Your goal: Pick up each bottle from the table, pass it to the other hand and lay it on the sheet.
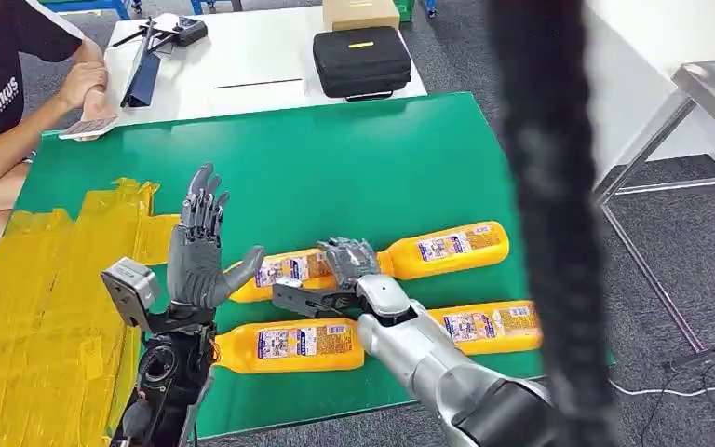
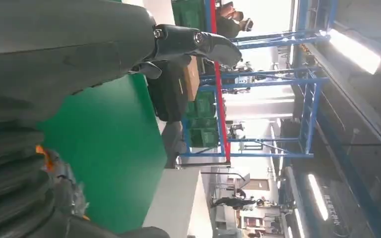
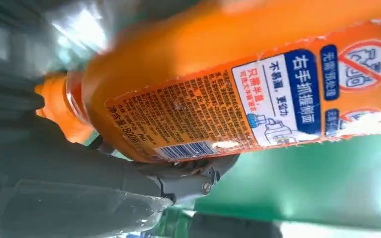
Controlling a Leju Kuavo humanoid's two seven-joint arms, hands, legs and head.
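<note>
free: bare green mat (image 1: 335, 158) | blocked: four bottles (image 1: 284, 345) mid-table

A blurred black band (image 1: 549, 214) crosses the head view top to bottom. The right hand (image 1: 349, 265) covers the middle bottle (image 1: 284, 270) at its base end; fingertips hidden beneath. In the right wrist view that bottle's base end is at the left and its body runs off the frame. The person (image 1: 0, 102) is cut off at the top left edge. The left hand (image 1: 200, 247) hides that bottle's left end.
</note>
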